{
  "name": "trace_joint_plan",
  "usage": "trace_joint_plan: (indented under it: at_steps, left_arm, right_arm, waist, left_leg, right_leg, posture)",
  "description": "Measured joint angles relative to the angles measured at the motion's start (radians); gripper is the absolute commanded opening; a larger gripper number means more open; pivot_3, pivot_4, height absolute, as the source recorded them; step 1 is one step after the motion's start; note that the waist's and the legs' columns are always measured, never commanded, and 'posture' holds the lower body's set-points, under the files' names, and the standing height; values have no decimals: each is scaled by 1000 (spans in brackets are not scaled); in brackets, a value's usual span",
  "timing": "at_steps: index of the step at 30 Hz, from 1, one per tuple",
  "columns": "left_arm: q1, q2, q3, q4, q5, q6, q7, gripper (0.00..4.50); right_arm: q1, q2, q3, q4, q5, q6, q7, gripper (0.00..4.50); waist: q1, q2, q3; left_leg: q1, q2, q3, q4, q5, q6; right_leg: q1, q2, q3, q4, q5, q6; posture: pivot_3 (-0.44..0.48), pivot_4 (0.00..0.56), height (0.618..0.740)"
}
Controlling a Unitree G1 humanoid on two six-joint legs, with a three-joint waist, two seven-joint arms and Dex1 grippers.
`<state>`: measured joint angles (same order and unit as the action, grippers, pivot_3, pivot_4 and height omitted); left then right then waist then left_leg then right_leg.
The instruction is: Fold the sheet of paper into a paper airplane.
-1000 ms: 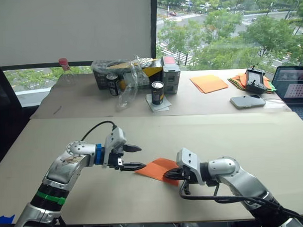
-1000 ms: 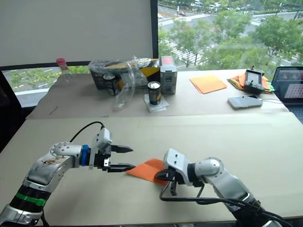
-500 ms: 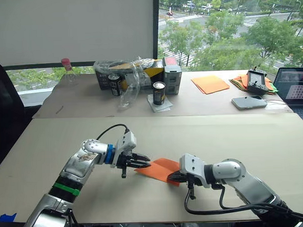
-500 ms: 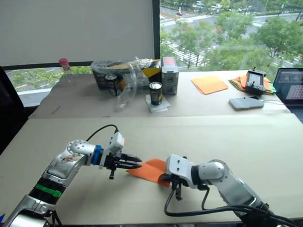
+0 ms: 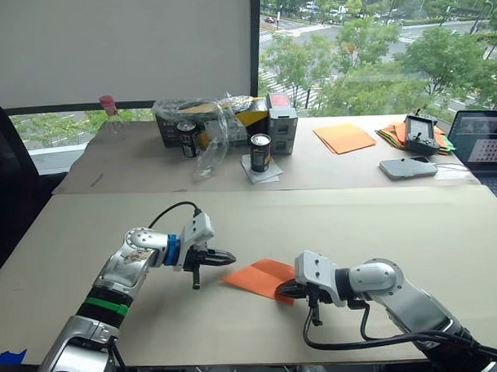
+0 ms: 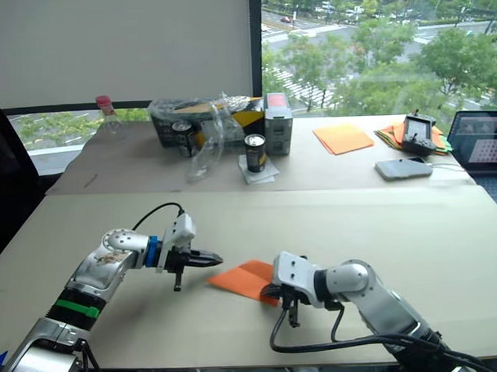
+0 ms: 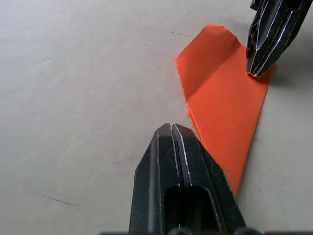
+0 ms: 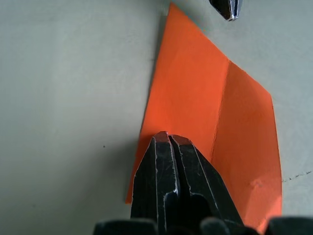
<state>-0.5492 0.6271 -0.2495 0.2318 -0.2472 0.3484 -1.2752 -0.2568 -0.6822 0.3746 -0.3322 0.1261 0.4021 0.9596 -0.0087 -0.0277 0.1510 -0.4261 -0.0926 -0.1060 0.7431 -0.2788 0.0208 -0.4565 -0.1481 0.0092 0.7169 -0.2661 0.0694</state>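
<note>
The sheet of paper (image 5: 258, 278) lies flat on the beige table (image 5: 397, 222), bright orange, with a crease along it and one pointed corner toward my left arm. My left gripper (image 5: 231, 256) is shut and empty, its tip (image 7: 171, 127) just off that pointed corner (image 8: 171, 10) and not touching it. My right gripper (image 5: 282, 292) is shut too, its fingertips (image 8: 168, 137) resting on top of the paper (image 8: 205, 98) at its near right edge. In the left wrist view the right gripper's tip (image 7: 259, 68) meets the paper (image 7: 225, 93) at the far side.
The back table holds two cans (image 5: 259, 151), a box and crumpled plastic (image 5: 218, 122), a bottle (image 5: 107, 116), paler orange sheets (image 5: 343, 137), a coloured paper pile (image 5: 391, 133), a phone (image 5: 407, 167) and a laptop (image 5: 484, 143).
My left gripper has gone from open to shut and has come down a little, still close by the paper's pointed corner. The right gripper stays shut on the paper's near edge.
</note>
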Motion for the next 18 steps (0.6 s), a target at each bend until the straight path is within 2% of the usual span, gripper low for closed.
trace_joint_plan:
  at_steps: [9,18]
  left_arm:
    - [101,22,-22,-134,0,52,-49,38]
    - [120,22,-24,-191,-29,114,-44,38]
  right_arm:
    - [-20,2,6,18,0,1,4,0]
    - [-41,3,8,39,0,-2,21,0]
  waist:
    - [-2,0,0]
    - [-3,0,0]
  left_leg:
    - [0,0,0,0,0,0]
    - [0,0,0,0,0,0]
  right_leg:
    - [1,0,0,0,0,0]
    - [0,0,0,0,0,0]
  posture:
    - [0,150,670]
    - [0,150,670]
